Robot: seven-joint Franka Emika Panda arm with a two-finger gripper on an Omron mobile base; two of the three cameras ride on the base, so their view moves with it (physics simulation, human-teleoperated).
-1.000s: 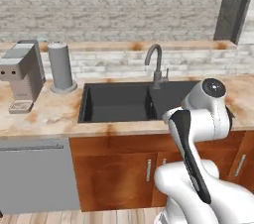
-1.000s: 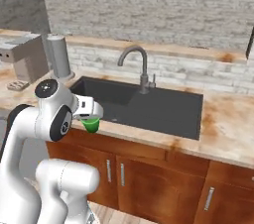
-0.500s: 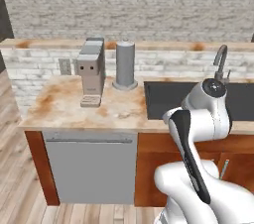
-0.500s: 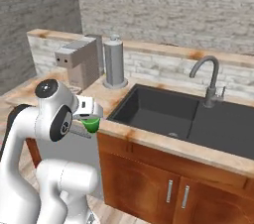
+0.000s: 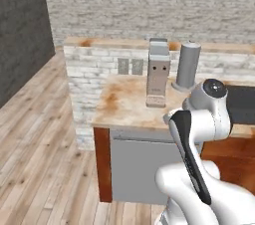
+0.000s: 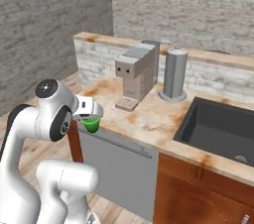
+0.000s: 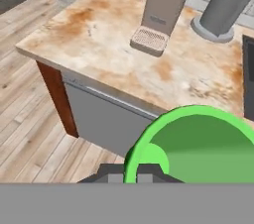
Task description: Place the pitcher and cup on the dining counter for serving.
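The gripper (image 6: 92, 117) pinches the green cup (image 6: 91, 124) by its rim (light, rigid, likely slick), jaws pressed nearly together.

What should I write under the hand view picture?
Green cup held in the jaws, above the counter edge near the coffee machine.

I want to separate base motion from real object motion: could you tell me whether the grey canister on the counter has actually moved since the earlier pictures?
No. The grey canister stands just right of the coffee machine, as before; the camera moved.
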